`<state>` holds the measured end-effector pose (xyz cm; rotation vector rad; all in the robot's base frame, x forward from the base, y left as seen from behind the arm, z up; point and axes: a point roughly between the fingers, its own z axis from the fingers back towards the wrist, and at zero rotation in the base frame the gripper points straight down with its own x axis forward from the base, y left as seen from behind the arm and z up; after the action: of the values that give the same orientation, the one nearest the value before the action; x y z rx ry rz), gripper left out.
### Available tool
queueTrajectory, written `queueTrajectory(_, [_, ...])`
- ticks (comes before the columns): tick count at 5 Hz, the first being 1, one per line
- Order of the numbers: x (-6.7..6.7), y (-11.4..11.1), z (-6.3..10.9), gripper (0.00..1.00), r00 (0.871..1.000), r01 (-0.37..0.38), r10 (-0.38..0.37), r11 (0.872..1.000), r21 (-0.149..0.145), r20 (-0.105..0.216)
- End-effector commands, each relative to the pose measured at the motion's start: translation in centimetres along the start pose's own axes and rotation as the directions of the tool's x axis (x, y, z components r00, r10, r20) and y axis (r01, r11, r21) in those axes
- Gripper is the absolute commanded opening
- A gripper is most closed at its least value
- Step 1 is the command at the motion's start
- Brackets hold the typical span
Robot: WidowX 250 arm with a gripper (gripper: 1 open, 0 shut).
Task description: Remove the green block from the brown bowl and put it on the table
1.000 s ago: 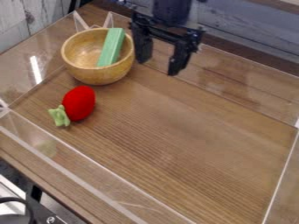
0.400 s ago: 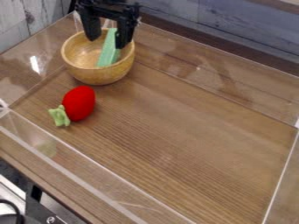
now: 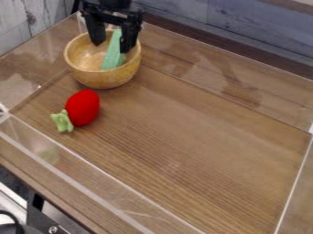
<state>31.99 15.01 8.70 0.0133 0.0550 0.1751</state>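
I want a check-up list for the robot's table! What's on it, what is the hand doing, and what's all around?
Surface: wooden table, with clear walls along its edges.
Job's things: green block leaning inside the brown bowl, at the far left of the table; not lifted out yet.
Clutter: red strawberry toy with green leaves, lying on the table in front of the bowl.
Grippers: black hand over the bowl, fingers open on either side of the block's upper end; no grip seen.
Cables: a black one curving across the bottom left corner.
Surroundings: grey plank wall behind the table; dark equipment at the bottom left corner, too unclear to name.
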Motion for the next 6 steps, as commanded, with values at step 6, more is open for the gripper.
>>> queueTrajectory(6, [2.4,2.8,0.8,1.0,0.993,-0.086,0.087,0.996,-0.025,0.081])
